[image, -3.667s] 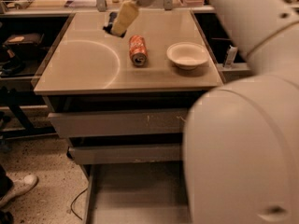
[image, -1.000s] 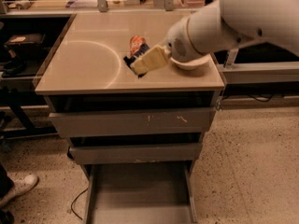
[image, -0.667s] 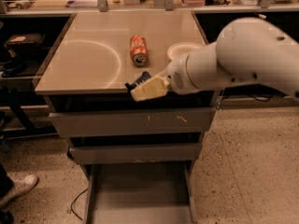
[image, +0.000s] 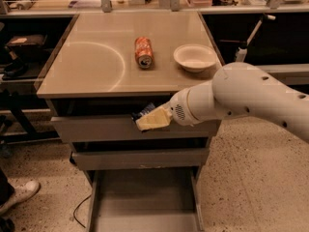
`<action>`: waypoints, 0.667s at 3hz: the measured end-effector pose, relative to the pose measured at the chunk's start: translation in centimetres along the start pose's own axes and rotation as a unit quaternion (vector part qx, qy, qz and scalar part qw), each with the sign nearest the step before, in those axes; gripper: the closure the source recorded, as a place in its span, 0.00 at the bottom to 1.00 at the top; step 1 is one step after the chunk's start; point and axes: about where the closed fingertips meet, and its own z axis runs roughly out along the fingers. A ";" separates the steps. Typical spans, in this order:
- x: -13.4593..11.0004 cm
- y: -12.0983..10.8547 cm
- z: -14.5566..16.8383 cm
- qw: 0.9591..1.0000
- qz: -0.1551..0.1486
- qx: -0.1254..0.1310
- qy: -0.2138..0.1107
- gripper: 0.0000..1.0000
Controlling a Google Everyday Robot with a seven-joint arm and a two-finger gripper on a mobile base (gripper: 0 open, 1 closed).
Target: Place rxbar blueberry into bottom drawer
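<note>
While gripper (image: 153,119) hangs above open bottom drawer (image: 145,197), jaws clamped on rxbar blueberry (image: 143,111).

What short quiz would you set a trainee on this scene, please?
1. True or false: the lowest grey metal drawer stands pulled open.
2. Where is the two-finger gripper? A: inside the lowest drawer. B: in front of the top grey drawer front. C: down on the speckled floor.
3. Fill in: the gripper holds the dark navy rxbar blueberry snack bar, while the orange soda can lies on its ___ on the beige tabletop.
Key: 1 true; 2 B; 3 side.
</note>
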 end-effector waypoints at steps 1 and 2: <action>2.9 0.4 3.0 0.999 0.035 -0.014 0.014 1.00; 7.8 0.1 8.1 0.995 0.092 -0.018 0.042 1.00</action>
